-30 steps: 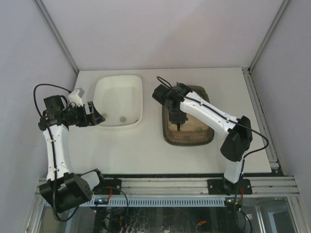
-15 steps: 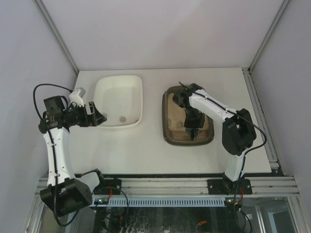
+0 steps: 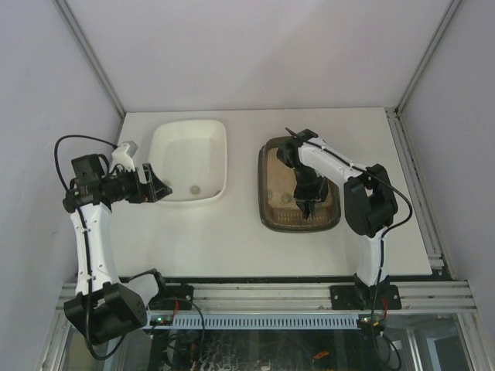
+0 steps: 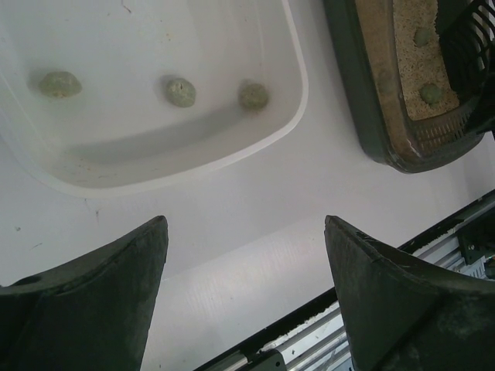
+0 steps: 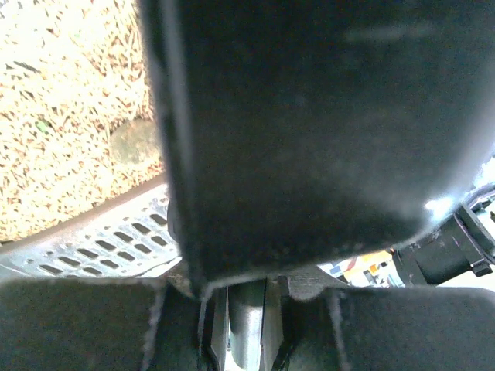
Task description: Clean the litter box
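The litter box [image 3: 267, 210] is a dark brown tray of beige litter at centre right, also in the left wrist view [image 4: 363, 116]. My right gripper [image 3: 304, 193] reaches down into it and is shut on the handle of a slotted scoop [image 5: 93, 239]. The scoop's blade lies on the litter beside a grey-green clump [image 5: 135, 143]. One more clump shows in the litter near the scoop [image 4: 468, 46]. My left gripper [image 3: 158, 188] hovers open and empty [image 4: 244, 224] at the near left corner of the white tub [image 3: 189, 135].
Three grey-green clumps [image 4: 179, 90] lie in the white tub [image 4: 302, 85]. The table's near edge and metal rail [image 3: 263, 292] run just behind the left gripper. Grey walls close in the left, far and right sides.
My right arm has swung from the left side of the litter box to its right half, with the scoop in it. The left arm has hardly moved.
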Robot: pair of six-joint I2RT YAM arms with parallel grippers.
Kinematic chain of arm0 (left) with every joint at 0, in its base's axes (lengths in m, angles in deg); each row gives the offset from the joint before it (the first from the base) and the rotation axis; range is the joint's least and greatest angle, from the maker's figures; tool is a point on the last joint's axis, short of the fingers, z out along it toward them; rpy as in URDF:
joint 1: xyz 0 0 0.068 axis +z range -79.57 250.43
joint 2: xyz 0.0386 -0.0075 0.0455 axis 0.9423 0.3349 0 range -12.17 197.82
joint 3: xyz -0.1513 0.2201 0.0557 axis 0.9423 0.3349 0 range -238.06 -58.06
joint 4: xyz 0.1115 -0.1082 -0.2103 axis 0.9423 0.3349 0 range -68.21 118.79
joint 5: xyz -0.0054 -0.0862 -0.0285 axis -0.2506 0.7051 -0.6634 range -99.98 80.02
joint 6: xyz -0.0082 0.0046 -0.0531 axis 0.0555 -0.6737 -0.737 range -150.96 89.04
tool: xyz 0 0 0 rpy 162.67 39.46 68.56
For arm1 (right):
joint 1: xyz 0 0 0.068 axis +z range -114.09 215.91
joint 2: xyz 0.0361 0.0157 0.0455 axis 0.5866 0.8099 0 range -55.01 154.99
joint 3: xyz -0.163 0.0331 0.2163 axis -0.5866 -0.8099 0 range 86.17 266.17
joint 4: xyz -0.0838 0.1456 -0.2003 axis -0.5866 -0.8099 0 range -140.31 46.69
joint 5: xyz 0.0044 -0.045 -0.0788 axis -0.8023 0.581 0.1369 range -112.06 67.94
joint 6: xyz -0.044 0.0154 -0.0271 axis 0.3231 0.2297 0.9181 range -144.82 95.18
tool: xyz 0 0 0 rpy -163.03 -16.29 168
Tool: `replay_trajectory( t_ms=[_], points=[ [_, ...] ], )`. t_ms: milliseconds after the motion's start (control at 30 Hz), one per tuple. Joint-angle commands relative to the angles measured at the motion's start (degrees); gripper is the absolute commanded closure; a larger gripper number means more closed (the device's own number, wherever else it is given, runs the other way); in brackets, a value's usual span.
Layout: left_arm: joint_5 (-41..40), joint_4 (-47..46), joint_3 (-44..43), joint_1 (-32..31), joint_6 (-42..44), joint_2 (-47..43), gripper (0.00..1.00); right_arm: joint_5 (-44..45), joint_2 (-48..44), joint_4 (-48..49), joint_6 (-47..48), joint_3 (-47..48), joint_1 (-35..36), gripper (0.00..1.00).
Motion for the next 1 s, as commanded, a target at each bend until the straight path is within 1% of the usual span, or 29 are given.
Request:
replay_trajectory(
  t_ms=[0, 167, 400, 733, 967],
  points=[
    [3.07, -1.85, 0.32, -0.45, -0.11, -0.70, 0.14, 2.26, 0.82, -0.65, 1.16, 4.12, -2.01, 1.00],
    [2.90, -2.14, 0.12, -0.47, -0.36, -0.41, 0.14, 0.81, 3.71, -0.57, 2.30, 6.70, -3.39, 1.00],
    [2.61, -1.09, -0.90, -0.47, 0.04, 0.76, 0.14, -2.85, 7.22, -0.58, 4.48, 10.22, -3.55, 1.00],
    [2.16, -1.00, -0.84, -0.48, 0.32, 1.31, 0.14, -7.64, 6.94, -0.54, 5.48, 10.53, -3.36, 1.00],
    [1.70, -0.61, -1.22, -0.50, 0.22, 1.35, 0.14, -10.21, 9.29, 0.69, 6.43, 11.10, -3.17, 1.00]
  ],
)
